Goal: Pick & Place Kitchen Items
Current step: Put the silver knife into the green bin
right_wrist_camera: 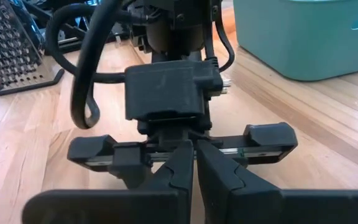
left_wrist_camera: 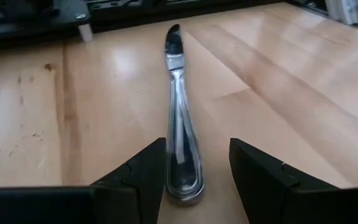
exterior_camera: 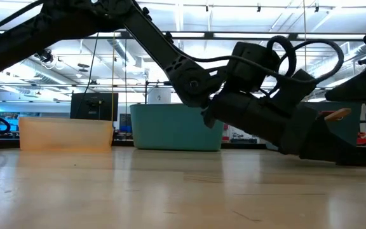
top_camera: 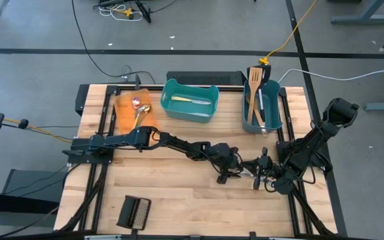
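Two arms reach over one wooden surface (top_camera: 179,193), each ending in one hand: the left hand (top_camera: 227,175) and the right hand (top_camera: 262,175). One knife (left_wrist_camera: 180,118) lies between the left hand's two fingers (left_wrist_camera: 143,174). There are three bins: one orange bin (top_camera: 122,110) holding two spoons (top_camera: 141,107), one wide teal bin (top_camera: 190,110) with one utensil in it, and one narrow teal bin (top_camera: 249,117) holding several utensils, one black spatula (top_camera: 255,75) and one wooden spatula (top_camera: 252,103) among them. One grater (top_camera: 133,213) lies near the front edge.
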Controlling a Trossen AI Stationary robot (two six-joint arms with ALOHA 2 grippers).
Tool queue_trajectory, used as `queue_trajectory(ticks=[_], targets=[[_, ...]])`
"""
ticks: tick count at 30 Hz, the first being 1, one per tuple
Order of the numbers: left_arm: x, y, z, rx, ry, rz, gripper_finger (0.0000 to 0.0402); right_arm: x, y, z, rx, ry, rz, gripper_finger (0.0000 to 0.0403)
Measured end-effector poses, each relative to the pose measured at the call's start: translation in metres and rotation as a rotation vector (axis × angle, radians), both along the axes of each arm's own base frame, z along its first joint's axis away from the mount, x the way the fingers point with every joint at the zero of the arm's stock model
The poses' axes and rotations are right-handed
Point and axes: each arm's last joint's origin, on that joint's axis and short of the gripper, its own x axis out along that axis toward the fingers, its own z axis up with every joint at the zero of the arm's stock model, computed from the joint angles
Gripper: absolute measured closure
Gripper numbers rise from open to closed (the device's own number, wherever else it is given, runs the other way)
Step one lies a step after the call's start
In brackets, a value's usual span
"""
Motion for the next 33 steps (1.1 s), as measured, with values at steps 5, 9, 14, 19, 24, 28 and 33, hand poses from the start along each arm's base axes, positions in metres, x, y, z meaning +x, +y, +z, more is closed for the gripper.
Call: queue_trajectory(ticks=[5, 9, 14, 19, 24, 28, 33], targets=[[0.0, 0.004, -0.001, 0.0, 0.0, 0.021, 0.022, 0.0, 0.0, 0.0, -0.003, 0.0, 0.002, 0.037], [0.0, 0.005, -0.002, 0.0, 0.007, 0.031, 0.022, 0.001, 0.001, 0.001, -0.008, -0.004, 0.007, 0.037], [0.0, 0.004, -0.002, -0.002, 0.012, 0.034, 0.022, 0.001, 0.001, 0.001, -0.009, -0.005, 0.008, 0.037], [-0.001, -0.003, -0.004, 0.006, 0.039, 0.043, 0.022, 0.001, 0.002, 0.002, -0.01, -0.011, 0.012, 0.037], [-0.002, -0.005, -0.01, 0.009, 0.06, 0.044, 0.0222, 0.002, 0.003, 0.005, -0.018, -0.022, 0.023, 0.037], [-0.003, -0.005, -0.025, -0.001, 0.071, 0.037, 0.0243, 0.002, 0.003, 0.005, -0.023, -0.021, 0.024, 0.037], [-0.002, -0.001, -0.043, -0.047, 0.039, 0.011, 0.0312, 0.002, 0.003, 0.005, -0.032, -0.02, 0.029, 0.037]])
